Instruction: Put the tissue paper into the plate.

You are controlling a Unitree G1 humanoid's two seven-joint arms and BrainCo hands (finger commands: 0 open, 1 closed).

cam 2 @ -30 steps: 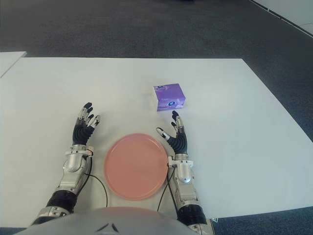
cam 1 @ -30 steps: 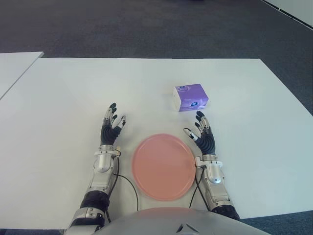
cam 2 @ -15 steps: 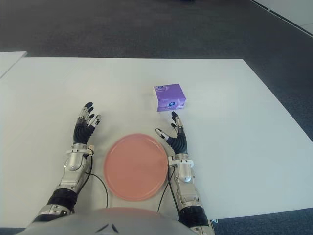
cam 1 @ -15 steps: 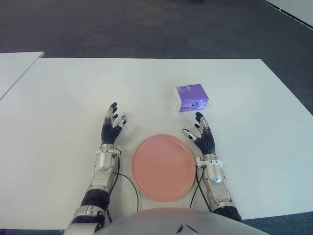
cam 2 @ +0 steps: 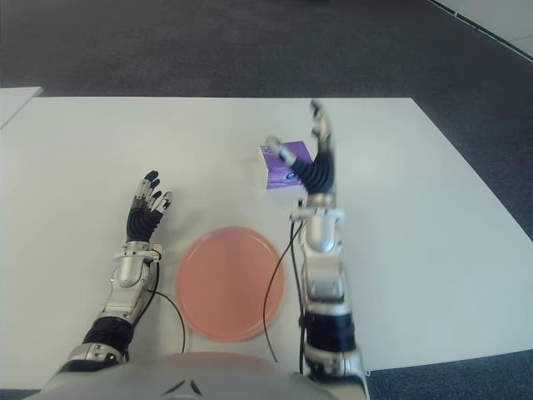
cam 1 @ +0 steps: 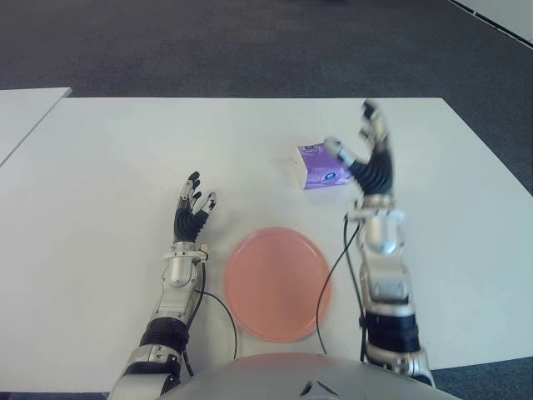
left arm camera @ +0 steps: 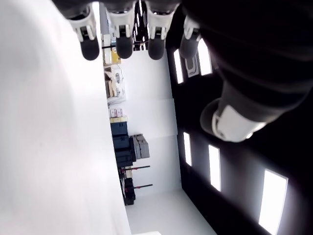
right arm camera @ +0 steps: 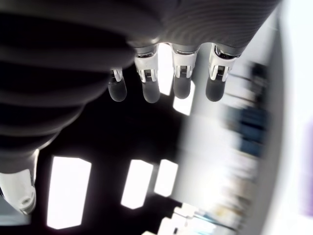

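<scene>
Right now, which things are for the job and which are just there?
For the job: purple tissue pack, pink plate, right hand raised open by the pack.
Just there: left hand, open left of the plate; white table.

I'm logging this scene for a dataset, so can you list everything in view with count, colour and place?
tissue pack: 1, purple, on the table beyond the plate, toward the robot's right, partly behind the right robot hand
plate: 1, pink, on the table near the robot, between the two arms, holding nothing
table: 1, white, fills most of the eye views
second table: 1, white, only a corner shows at the far left
floor: dark grey, beyond the tables
cables: several, black, hang along both forearms
left robot hand: 1, black and silver, fingers spread, left of the plate, holding nothing
right robot hand: 1, black and silver, raised, fingers open, just right of the tissue pack, holding nothing
</scene>
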